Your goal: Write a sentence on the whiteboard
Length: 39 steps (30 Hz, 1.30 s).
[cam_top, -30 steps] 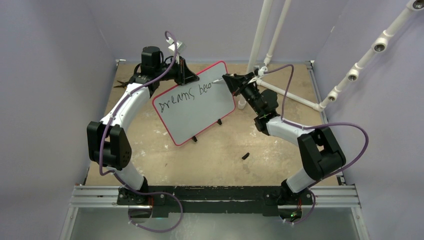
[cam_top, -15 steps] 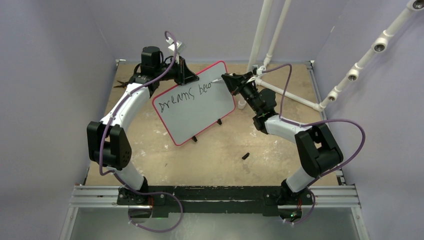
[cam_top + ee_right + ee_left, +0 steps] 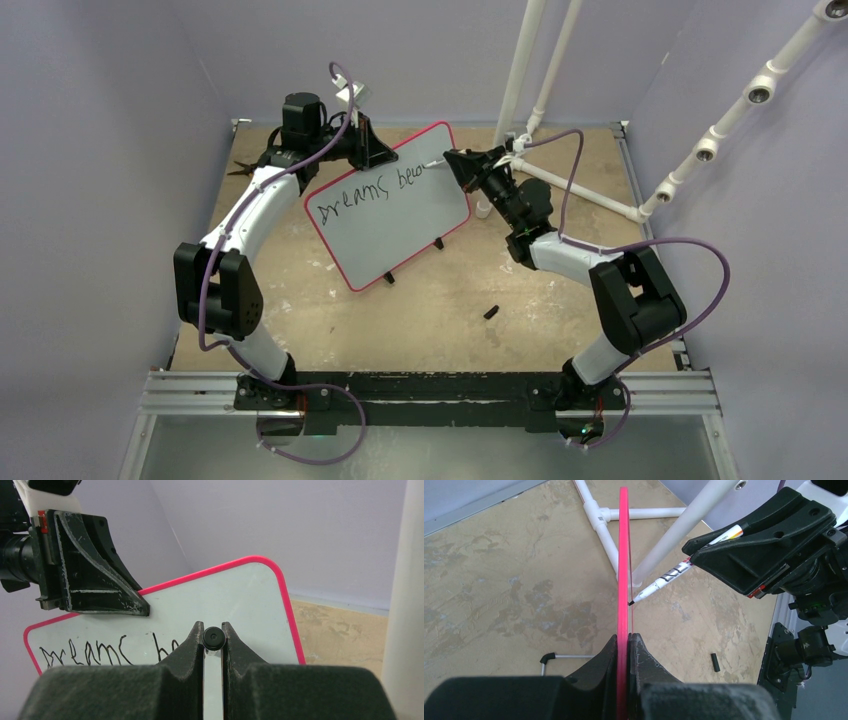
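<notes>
pink-rimmed white whiteboard, black sentence

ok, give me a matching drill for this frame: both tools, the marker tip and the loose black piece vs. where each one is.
1 left tool
2 right tool
3 marker tip
4 small black piece

A lying loose on the table
B shut on the marker
C against the whiteboard face
D shut on the whiteboard rim

Pairs: 1-D, 2-B, 3-C, 4-A
</notes>
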Each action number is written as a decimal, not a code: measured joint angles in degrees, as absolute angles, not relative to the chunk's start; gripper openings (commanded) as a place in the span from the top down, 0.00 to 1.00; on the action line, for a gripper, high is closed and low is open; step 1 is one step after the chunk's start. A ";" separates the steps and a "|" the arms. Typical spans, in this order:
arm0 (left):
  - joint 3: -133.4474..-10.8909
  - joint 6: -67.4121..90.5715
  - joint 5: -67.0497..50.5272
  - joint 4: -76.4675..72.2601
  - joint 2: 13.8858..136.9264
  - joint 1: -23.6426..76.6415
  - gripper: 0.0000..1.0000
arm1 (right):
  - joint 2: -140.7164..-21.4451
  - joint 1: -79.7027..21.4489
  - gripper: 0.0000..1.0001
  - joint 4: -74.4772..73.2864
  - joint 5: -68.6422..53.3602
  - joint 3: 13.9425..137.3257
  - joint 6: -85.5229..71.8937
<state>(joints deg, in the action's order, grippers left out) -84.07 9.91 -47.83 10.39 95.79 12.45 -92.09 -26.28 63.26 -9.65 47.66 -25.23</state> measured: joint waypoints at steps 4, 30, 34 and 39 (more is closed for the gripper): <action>-84.07 9.93 -47.77 10.39 95.79 12.45 1.00 | -92.09 -26.28 1.00 63.22 -9.58 47.11 -25.26; -84.07 9.96 -48.12 10.37 95.81 12.45 1.00 | -92.07 -26.28 1.00 65.80 -6.26 47.11 -26.44; -84.07 9.96 -48.14 10.37 95.81 12.45 1.00 | -91.68 -26.28 1.00 65.49 -5.41 46.81 -26.37; -84.07 9.96 -48.38 10.35 95.79 12.45 1.00 | -90.96 -26.28 1.00 65.12 -5.34 45.15 -26.35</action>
